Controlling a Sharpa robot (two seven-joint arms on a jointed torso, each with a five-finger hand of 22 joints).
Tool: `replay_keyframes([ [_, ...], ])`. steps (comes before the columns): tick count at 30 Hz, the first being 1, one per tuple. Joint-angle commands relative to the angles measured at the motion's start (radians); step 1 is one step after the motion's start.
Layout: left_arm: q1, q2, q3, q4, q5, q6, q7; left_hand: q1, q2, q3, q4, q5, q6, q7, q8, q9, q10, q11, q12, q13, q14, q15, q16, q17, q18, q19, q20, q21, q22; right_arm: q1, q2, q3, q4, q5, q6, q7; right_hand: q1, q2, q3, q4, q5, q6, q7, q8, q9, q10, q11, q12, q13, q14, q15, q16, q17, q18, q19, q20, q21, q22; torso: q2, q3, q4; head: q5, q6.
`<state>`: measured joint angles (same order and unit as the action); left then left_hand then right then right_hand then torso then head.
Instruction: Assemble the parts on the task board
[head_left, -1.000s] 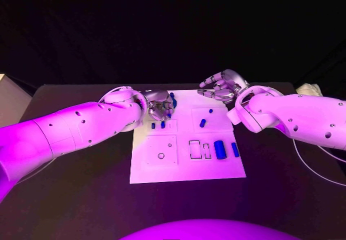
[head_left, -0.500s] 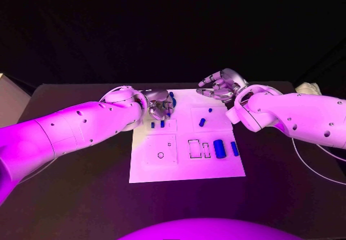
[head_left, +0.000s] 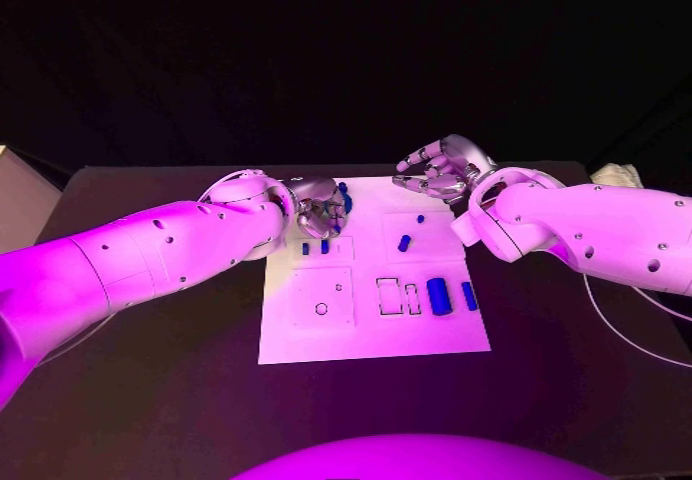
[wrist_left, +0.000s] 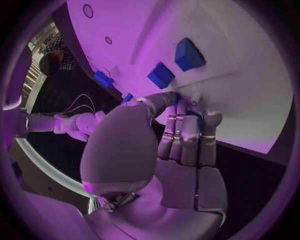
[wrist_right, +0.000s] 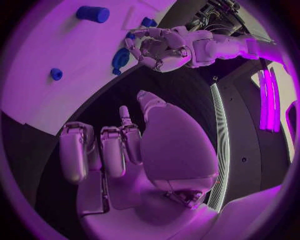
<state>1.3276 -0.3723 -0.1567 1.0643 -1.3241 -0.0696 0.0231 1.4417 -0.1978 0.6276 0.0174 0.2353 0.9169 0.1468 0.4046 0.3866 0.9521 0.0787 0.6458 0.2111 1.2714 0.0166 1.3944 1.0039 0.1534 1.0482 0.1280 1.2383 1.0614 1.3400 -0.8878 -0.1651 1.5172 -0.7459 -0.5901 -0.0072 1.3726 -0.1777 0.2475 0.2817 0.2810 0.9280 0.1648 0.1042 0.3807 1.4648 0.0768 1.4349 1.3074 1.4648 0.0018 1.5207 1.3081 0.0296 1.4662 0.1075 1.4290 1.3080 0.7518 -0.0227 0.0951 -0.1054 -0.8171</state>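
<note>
The white task board (head_left: 368, 335) lies in the middle of the black table. My left hand (head_left: 317, 207) hovers over its far left corner and its fingers (wrist_left: 187, 135) curl round a long blue part (head_left: 346, 197), which shows between them as a blue sliver (wrist_left: 199, 117). Two short blue parts (head_left: 306, 249) (head_left: 325, 247) stand just in front of that hand, and appear as blocks (wrist_left: 187, 54) (wrist_left: 161, 75). My right hand (head_left: 441, 170) hangs beyond the board's far edge, fingers (wrist_right: 112, 150) apart and holding nothing.
More blue parts sit on the board's right half: a small one (head_left: 405, 244), a dot (head_left: 420, 220), a thick cylinder (head_left: 440, 298) and a slim piece (head_left: 470, 297). Outlined slots (head_left: 389, 297) mark the middle. A pale box (head_left: 18, 195) stands at the table's left.
</note>
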Motion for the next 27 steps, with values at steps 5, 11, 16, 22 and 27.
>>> replay_keyframes([
  [5, -0.006, 0.001, -0.003, -0.005, -0.006, -0.028, 0.002, 0.0, 0.016, 0.004, -0.015, 0.002, 0.016, -0.002, -0.006, 0.002, 0.017, -0.002, -0.007, 0.0, 0.017, -0.002, 0.009, 0.009, -0.017, 0.018, -0.003, 0.014, 0.016, 0.0, 0.0, 0.0, 0.002, -0.002, 0.006, 0.011, -0.006, 0.002, 0.007, 0.0, 0.006, -0.004, 0.0, 0.004, -0.001, 0.004, 0.003, -0.004, 0.16, 0.075, 0.005, -0.006, 0.136, 0.007, 0.013, 0.007, -0.003, 0.181, -0.001, 0.0002, -0.0002, 0.0, 0.001],
  [11, -0.006, -0.017, -0.002, 0.009, 0.033, -0.088, 0.039, -0.02, 0.015, 0.0, -0.013, 0.002, 0.027, -0.002, -0.015, 0.002, 0.03, -0.001, -0.025, -0.004, 0.043, -0.002, 0.023, 0.042, -0.023, 0.04, -0.004, 0.03, 0.038, 0.0, 0.0, 0.0, 0.003, -0.002, 0.006, 0.013, -0.006, 0.002, 0.007, 0.0, 0.006, -0.004, 0.0, 0.004, -0.001, 0.004, 0.003, -0.004, 0.16, 0.075, 0.005, -0.006, 0.136, 0.007, 0.013, 0.007, -0.003, 0.181, 0.0, -0.0002, -0.0011, 0.0, 0.003],
  [16, -0.007, -0.047, 0.012, 0.041, 0.081, -0.112, 0.065, -0.035, 0.012, -0.006, -0.008, 0.002, 0.034, -0.003, -0.019, 0.003, 0.037, -0.002, -0.036, -0.007, 0.05, -0.002, 0.027, 0.046, -0.024, 0.042, -0.003, 0.031, 0.039, 0.0, -0.002, 0.0, 0.003, -0.002, 0.006, 0.013, -0.006, 0.002, 0.007, 0.0, 0.006, -0.004, 0.0, 0.004, -0.001, 0.004, 0.003, -0.004, 0.16, 0.075, 0.005, -0.006, 0.136, 0.007, 0.013, 0.007, -0.003, 0.181, 0.0, -0.0006, -0.0009, -0.003, 0.005],
  [22, -0.007, -0.09, 0.049, 0.089, 0.13, -0.107, 0.076, -0.037, 0.012, -0.007, -0.008, 0.001, 0.035, -0.003, -0.02, 0.004, 0.038, -0.002, -0.038, -0.008, 0.048, -0.002, 0.026, 0.042, -0.023, 0.042, -0.003, 0.03, 0.039, 0.0, -0.003, 0.0, 0.003, -0.002, 0.006, 0.013, -0.006, 0.002, 0.007, 0.0, 0.006, -0.004, 0.0, 0.004, -0.001, 0.004, 0.003, -0.004, 0.16, 0.075, 0.005, -0.006, 0.136, 0.007, 0.013, 0.007, -0.003, 0.181, -0.004, -0.0009, 0.002, -0.004, 0.005],
  [27, -0.006, -0.13, 0.074, 0.123, 0.156, -0.064, 0.071, -0.04, 0.01, -0.009, -0.008, 0.001, 0.037, -0.004, -0.02, 0.004, 0.041, -0.003, -0.04, -0.008, 0.049, -0.002, 0.026, 0.042, -0.023, 0.04, -0.003, 0.029, 0.037, 0.0, -0.005, 0.0, 0.003, -0.002, 0.006, 0.012, -0.008, 0.003, 0.01, 0.001, 0.007, -0.004, 0.0, 0.005, -0.002, 0.005, 0.003, -0.004, 0.16, 0.075, 0.005, -0.006, 0.136, 0.007, 0.013, 0.006, -0.003, 0.18, -0.004, -0.0004, 0.0037, -0.002, 0.006],
])
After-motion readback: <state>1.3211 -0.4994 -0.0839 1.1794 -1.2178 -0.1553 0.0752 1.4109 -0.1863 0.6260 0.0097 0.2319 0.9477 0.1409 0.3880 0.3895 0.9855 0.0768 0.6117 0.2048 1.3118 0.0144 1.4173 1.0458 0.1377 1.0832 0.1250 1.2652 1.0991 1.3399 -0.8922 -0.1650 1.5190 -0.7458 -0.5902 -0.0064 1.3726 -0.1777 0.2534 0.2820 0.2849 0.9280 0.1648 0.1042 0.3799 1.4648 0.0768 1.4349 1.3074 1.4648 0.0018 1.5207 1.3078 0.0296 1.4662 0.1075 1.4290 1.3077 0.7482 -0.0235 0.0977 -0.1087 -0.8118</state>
